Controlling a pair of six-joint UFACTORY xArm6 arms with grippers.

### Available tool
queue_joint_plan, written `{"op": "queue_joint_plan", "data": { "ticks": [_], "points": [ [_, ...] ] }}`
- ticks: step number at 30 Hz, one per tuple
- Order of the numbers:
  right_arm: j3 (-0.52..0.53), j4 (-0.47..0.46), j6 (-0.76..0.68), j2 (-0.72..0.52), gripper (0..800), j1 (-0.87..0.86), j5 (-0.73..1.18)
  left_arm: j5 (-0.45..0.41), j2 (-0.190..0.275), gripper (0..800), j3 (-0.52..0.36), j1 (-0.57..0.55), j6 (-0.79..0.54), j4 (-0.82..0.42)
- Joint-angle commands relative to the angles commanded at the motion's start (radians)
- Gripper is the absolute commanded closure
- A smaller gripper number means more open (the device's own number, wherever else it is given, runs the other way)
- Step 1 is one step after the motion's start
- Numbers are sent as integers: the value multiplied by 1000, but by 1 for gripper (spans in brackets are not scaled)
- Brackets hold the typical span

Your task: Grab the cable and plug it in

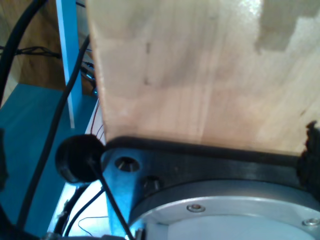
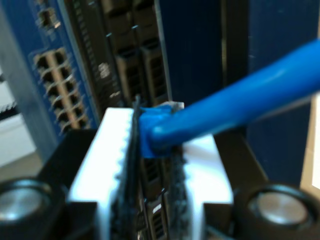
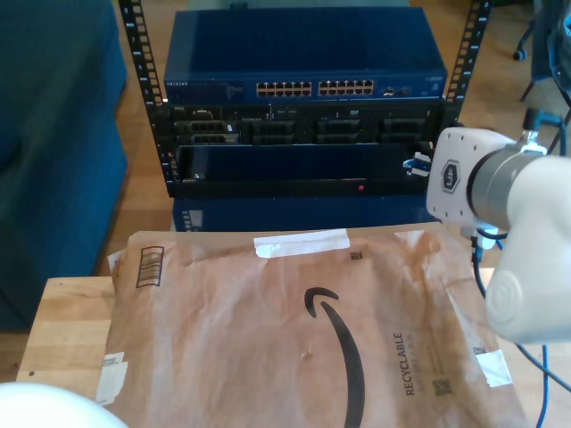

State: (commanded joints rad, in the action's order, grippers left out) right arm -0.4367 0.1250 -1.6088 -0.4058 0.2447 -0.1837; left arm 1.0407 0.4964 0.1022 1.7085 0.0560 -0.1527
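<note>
while the grab looks finished, the plugging-in still seems ahead. my second end effector (image 2: 152, 165) is clamped narrow on the cable (image 2: 235, 102), its white fingers (image 2: 112, 150) pinching the bright-blue line just behind the plug end, and the rest of the cable runs off past the picture's edge. beyond the fingers stands the rack (image 2: 130, 65), with the blue switch (image 2: 55, 80) and its rows of ports close ahead but apart from the plug, so i judge the plug is not yet seated.

in the exterior view the switch (image 3: 303, 53) sits at the top of the rack (image 3: 134, 53), and an arm (image 3: 500, 187) reaches in from the exterior view's right, a speck of blue (image 3: 415, 163) at its tip near the rack's lower shelf. a brown paper mailer (image 3: 303, 330) covers most of the bench (image 3: 67, 312).

the plug itself is blurred and half buried between the fingers, so i cannot say which way its clip faces or which port it lines up with. my first wrist view looks along pale wood (image 1: 200, 70) and a dark base (image 1: 200, 160); my first end effector is wide.
</note>
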Motion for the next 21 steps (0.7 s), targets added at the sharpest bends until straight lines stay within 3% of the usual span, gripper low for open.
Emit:
{"op": "queue_joint_plan", "data": {
  "ticks": [5,21],
  "points": [
    [-80,-9,-2,100,800,-2,-51,0,0,1,0,0,0,0],
    [-110,-34,3,196,800,89,-86,0,0,1,0,0,0,0]
  ]
}}
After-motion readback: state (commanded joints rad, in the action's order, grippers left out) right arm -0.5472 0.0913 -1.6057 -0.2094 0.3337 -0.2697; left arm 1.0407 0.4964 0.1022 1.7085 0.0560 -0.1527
